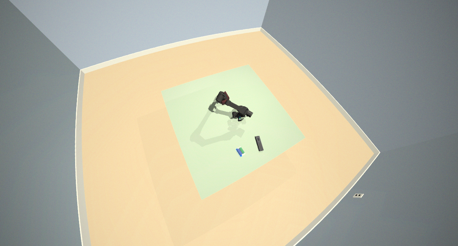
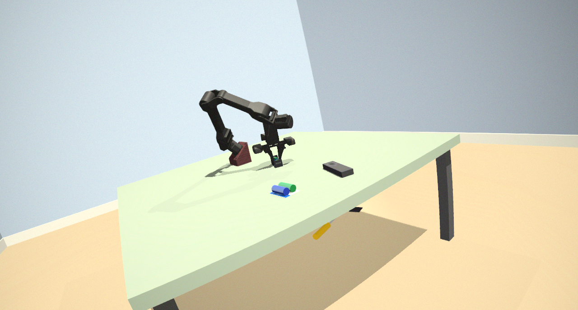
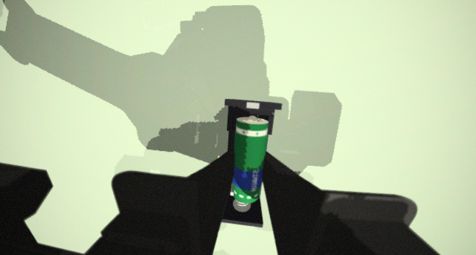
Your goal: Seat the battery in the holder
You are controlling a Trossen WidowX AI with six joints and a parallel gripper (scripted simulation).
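- Green-and-blue battery (image 3: 250,159) clamped in narrowly parted tool (image 3: 247,173), directly above black holder (image 3: 248,115).
- Holder low on pale green bench (image 2: 363,155), near middle, off every edge.

Glossy printed wrap on the battery (image 3: 250,159), matt black holder (image 3: 253,107), smooth matt pale-green table (image 2: 210,235)

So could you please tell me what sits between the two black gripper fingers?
The green and blue cylindrical battery is clamped between the fingers, above the black holder; the wrist view shows this.
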